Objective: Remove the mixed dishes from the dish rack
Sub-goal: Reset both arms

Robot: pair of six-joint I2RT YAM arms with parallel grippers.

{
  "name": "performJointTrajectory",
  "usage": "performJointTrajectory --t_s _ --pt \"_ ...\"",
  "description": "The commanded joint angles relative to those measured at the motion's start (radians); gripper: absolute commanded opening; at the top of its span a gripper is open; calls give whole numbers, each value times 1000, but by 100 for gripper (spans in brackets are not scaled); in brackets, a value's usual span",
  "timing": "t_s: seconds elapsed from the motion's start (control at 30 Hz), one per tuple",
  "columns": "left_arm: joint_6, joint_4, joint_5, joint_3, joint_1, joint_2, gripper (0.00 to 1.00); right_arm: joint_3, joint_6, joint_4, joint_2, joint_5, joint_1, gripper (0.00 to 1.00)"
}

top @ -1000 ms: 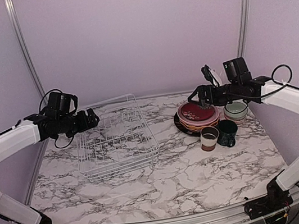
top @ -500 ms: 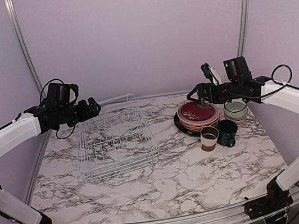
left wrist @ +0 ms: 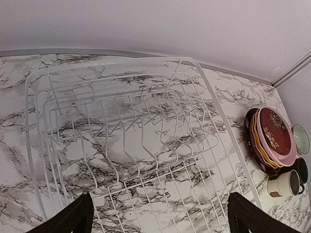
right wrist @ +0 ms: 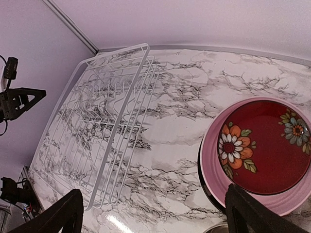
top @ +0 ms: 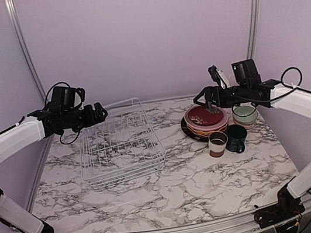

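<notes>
With the dish rack (top: 119,143) bare at centre left and the dishes (top: 205,117) piled at centre right, your left hand (top: 100,110) and right hand (top: 207,101) gape wide, holding nothing, so lowering the right carelessly could topple that pile.

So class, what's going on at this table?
The white wire dish rack holds no dishes. Plates are stacked to its right, floral red plate on top, beside a pale green bowl, dark green mug and white-and-brown cup. The left end effector hovers open over the rack's far edge, the right end effector open over the stack.
</notes>
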Motion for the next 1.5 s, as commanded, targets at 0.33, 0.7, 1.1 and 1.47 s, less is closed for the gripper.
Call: performJointTrajectory --t_s 0.33,0.7,1.1,1.47 --pt "54 19 116 19 2 6 99 -4 11 39 9 -57 -1 98" --pt "52 51 158 -16 2 -19 99 -45 15 41 -14 -75 -1 98" --pt "43 62 173 -18 1 -16 99 -25 17 37 -18 -73 -2 98" --pt "29 77 173 -29 6 -33 99 50 -28 -22 -17 -45 -3 98"
